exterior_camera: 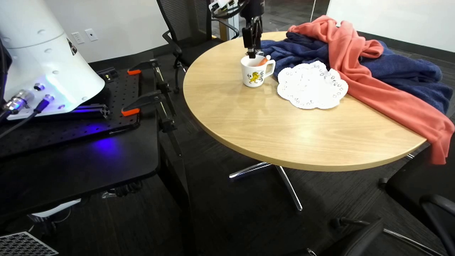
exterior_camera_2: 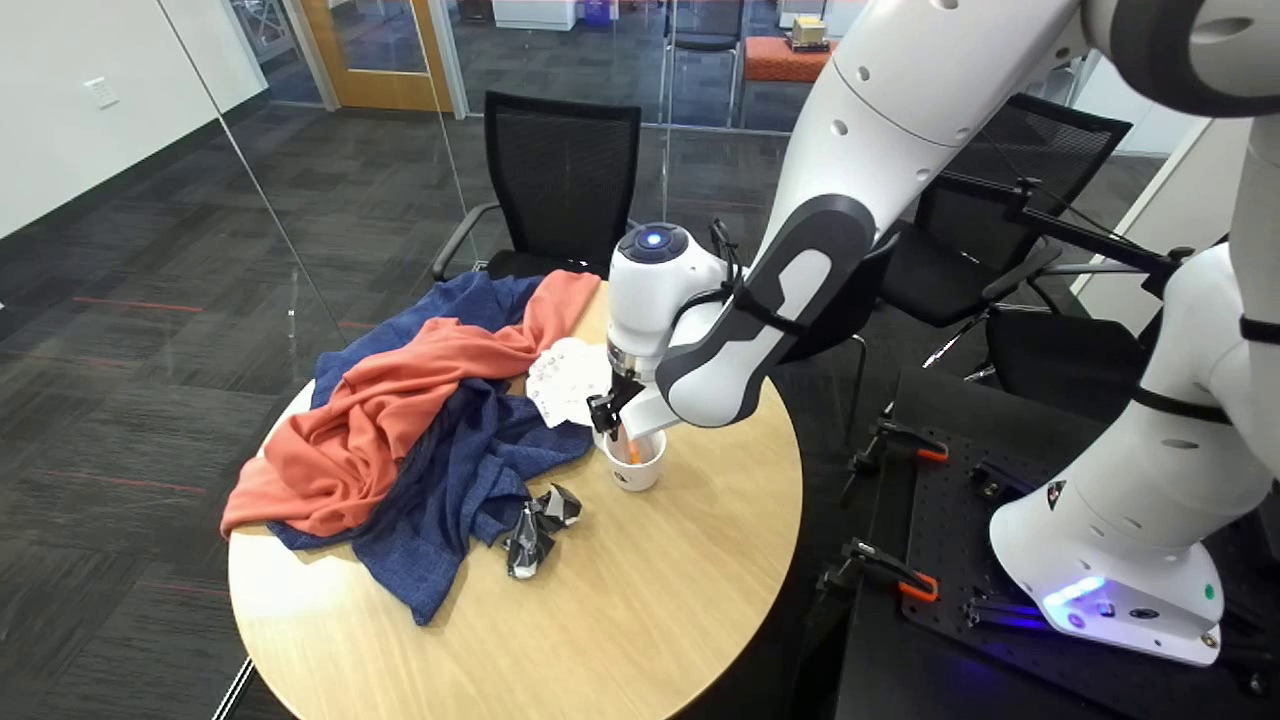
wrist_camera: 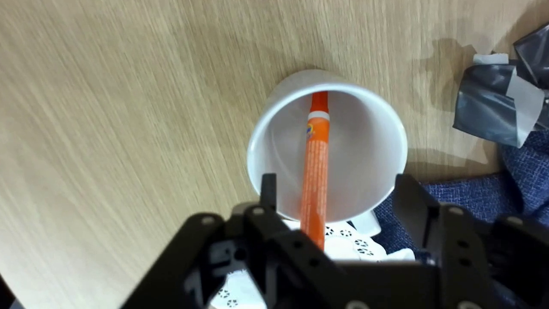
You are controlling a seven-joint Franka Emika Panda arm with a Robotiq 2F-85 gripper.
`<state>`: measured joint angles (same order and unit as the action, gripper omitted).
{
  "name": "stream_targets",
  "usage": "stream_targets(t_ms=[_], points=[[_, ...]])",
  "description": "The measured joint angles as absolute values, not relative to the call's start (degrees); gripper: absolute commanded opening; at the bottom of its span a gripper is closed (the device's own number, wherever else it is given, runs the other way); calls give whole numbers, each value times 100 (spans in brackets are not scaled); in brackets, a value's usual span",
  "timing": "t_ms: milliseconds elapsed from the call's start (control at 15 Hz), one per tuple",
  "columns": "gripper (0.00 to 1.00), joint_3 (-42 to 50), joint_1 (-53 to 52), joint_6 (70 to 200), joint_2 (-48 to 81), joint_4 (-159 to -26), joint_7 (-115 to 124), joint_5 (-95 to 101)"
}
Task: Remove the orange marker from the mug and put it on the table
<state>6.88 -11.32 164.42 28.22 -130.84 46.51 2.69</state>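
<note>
The cream-white mug (exterior_camera: 247, 75) stands upright on the round tan table (exterior_camera: 270, 131); it also shows in an exterior view (exterior_camera_2: 638, 480) and the wrist view (wrist_camera: 293, 89). The orange marker (wrist_camera: 315, 171) leans inside the mug, its upper end past the rim on the handle side. The marker also shows in both exterior views (exterior_camera: 263, 62) (exterior_camera_2: 634, 453). My gripper (wrist_camera: 334, 182) is open over the mug, its fingers pointing down. In the wrist view the marker lies between the two fingers, closer to the left one, with its end hidden behind the gripper. The gripper also shows in an exterior view (exterior_camera: 252, 53).
A white scalloped doily (exterior_camera: 312, 85) lies beside the mug's handle. A navy cloth (exterior_camera_2: 450, 510) and a salmon-orange cloth (exterior_camera_2: 400, 400) lie bunched behind it. Crumpled dark wrappers (exterior_camera_2: 535, 530) lie near the mug. Chairs (exterior_camera_2: 565, 180) stand around the table.
</note>
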Motion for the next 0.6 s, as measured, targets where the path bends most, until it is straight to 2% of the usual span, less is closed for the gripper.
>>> stream_targets(t_ms=[133, 333, 600], points=[[51, 699, -1133, 16442, 2900, -12999, 4650, 253], [53, 719, -1133, 16442, 3003, -12904, 4647, 197], [44, 725, -1133, 16442, 3137, -12806, 4644, 124]])
